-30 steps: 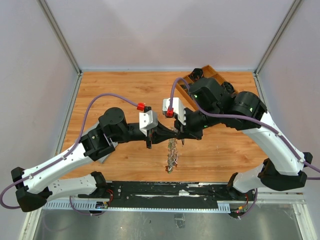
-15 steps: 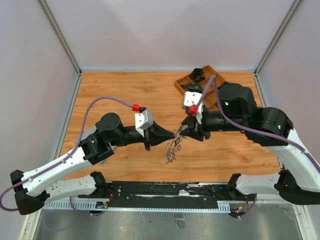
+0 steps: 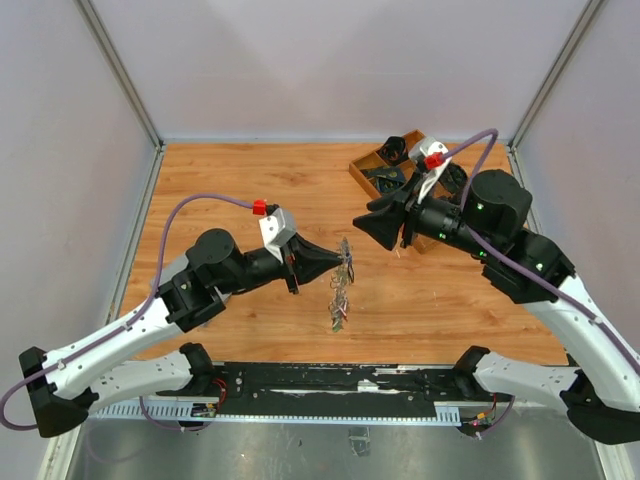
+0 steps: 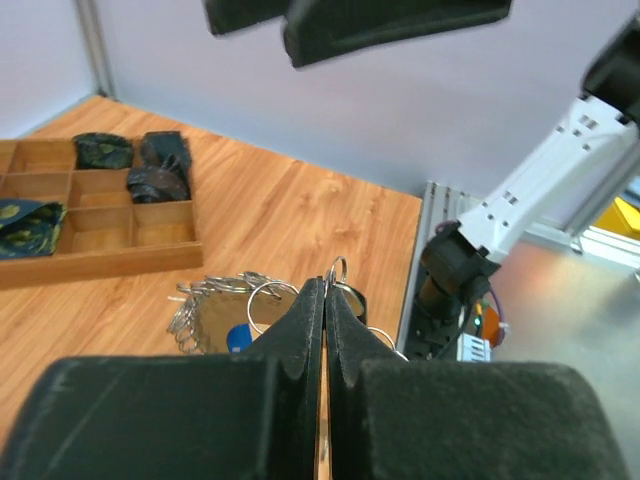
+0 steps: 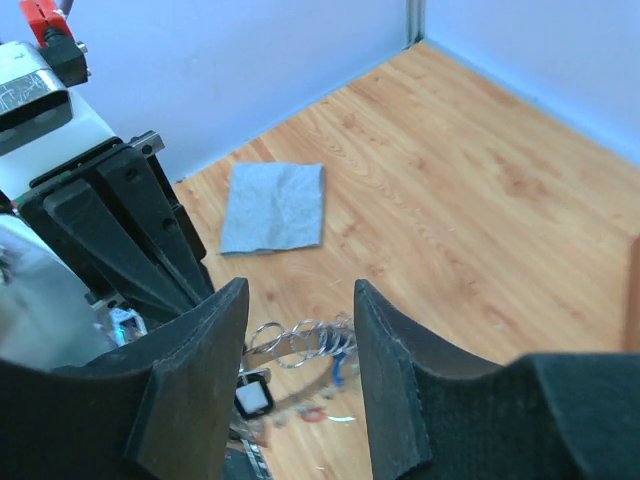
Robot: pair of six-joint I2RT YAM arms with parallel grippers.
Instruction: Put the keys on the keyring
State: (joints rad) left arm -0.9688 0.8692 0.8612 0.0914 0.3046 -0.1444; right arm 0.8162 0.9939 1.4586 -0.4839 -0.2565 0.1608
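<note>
Near centre, the left gripper (image 3: 338,262) pinches the keyring (image 3: 342,290) by its top, with the keys (image 3: 338,315) dangling toward 6 o'clock. That thin grip could let the ring twist or slip. Toward 2 o'clock the right gripper (image 3: 362,224) hangs half-open and empty, by the wooden tray (image 3: 360,172).

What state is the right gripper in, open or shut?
Open: the right gripper shows its fingers standing apart in the wrist view, nothing clamped between them.

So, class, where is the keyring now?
Top view: the keyring is near the table centre, pinched in the left pincer; the right pincer is apart, upper right.
</note>
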